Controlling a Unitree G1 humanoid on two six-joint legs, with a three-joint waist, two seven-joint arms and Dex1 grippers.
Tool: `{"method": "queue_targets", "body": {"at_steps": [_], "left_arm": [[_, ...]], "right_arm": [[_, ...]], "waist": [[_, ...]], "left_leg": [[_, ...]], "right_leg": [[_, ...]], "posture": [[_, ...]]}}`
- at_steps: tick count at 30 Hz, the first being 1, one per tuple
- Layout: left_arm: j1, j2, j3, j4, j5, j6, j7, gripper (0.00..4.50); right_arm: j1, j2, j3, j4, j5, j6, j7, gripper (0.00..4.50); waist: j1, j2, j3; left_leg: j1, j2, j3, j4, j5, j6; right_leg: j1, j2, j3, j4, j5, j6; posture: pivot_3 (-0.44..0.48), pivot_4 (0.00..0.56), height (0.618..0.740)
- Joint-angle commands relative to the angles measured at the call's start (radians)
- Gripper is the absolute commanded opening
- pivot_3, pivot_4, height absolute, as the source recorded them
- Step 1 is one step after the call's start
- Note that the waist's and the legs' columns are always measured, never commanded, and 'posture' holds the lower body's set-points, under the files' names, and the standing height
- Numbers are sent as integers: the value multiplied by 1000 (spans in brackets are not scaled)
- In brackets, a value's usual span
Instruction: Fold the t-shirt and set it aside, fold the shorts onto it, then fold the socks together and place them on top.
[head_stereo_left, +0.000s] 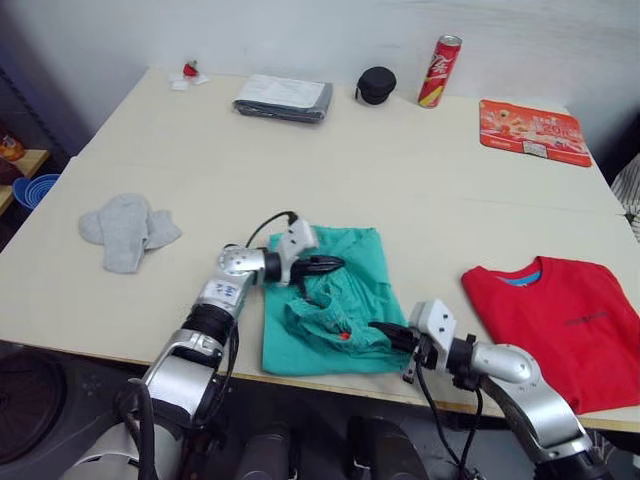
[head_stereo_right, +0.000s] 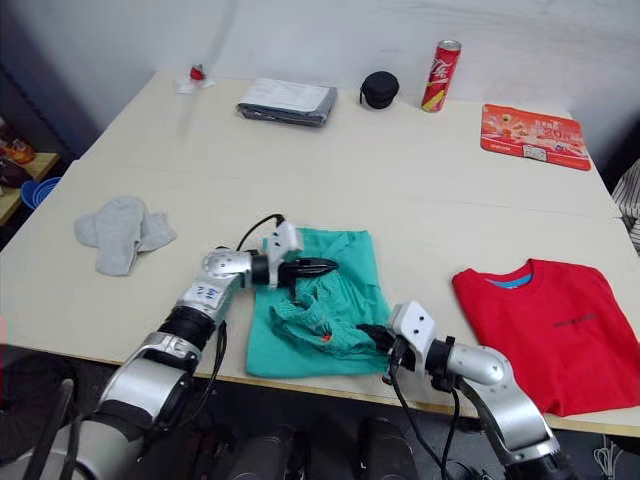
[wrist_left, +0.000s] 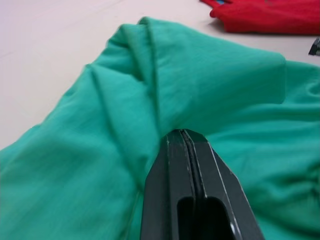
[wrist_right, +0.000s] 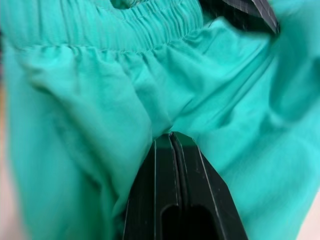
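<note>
**benchbot:** So nearest the robot, the right gripper (head_stereo_left: 385, 333) has its fingers pressed together on a pinch of the shorts (head_stereo_left: 345, 300), right at the near edge by the gathered waistband. Looks like a corner hold for folding.

**foldfan:** And the left one?

**benchbot:** The left gripper (head_stereo_left: 328, 264) is a bit farther in, around 10 o'clock from the right one, also clamped on teal fabric, with a ridge bunched up at its tips. Two pinch points, I'd guess so the cloth lifts evenly.

**foldfan:** Where's the rest?

**benchbot:** The t-shirt (head_stereo_left: 562, 318) lies flat at 3 o'clock from the shorts, apart from them, probably parked as the stack base. The socks (head_stereo_left: 126, 230) are out at 9 o'clock, untouched. Way back at 12 o'clock sit a grey folded packet (head_stereo_left: 284, 97), a black pouch (head_stereo_left: 377, 84) and a red can (head_stereo_left: 439, 70), well clear.
</note>
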Motion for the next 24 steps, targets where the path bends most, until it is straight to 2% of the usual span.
{"method": "queue_targets", "body": {"at_steps": [1,4,8,11,14,19,24], "left_arm": [[10,30,45,-212,-143,83,-171,0],[31,44,35,-400,-199,202,-193,0],[69,31,-7,-589,-220,336,-144,0],[150,69,-102,-571,-85,263,-144,0],[203,81,-139,-529,-20,214,-121,0],[280,76,-146,-418,56,155,-39,0],[308,102,-116,-310,60,73,-30,0]], "right_arm": [[-48,6,-86,-121,170,85,7,17],[-128,12,-129,-109,240,148,-15,17],[-222,36,-130,-11,189,161,-70,17],[-279,63,-45,160,36,87,-103,17],[-325,107,-21,290,-52,3,-133,17],[-386,166,-55,469,-90,-107,-141,17],[-377,142,-137,501,-39,-77,-137,17]], "waist": [[-4,1,1],[-8,1,1],[-8,1,1],[-9,2,0],[-13,3,1],[-14,5,2],[-13,8,-1]], "left_leg": [[-1,0,0,1,0,0],[-1,0,-2,5,0,1],[-1,0,-4,5,-1,1],[-1,-1,-4,4,-1,1],[-1,-1,-1,3,-1,1],[-1,-1,-1,5,0,1],[1,-1,-1,5,0,1]], "right_leg": [[0,0,0,0,0,0],[2,-1,-1,0,0,0],[3,-1,-2,0,0,0],[3,-1,-2,0,0,0],[1,0,-1,1,0,0],[1,0,0,3,0,0],[3,-1,0,3,0,0]], "posture": [[0,150,740],[0,150,740],[0,150,740],[0,150,740],[0,150,740],[0,150,740],[0,150,740]]}}
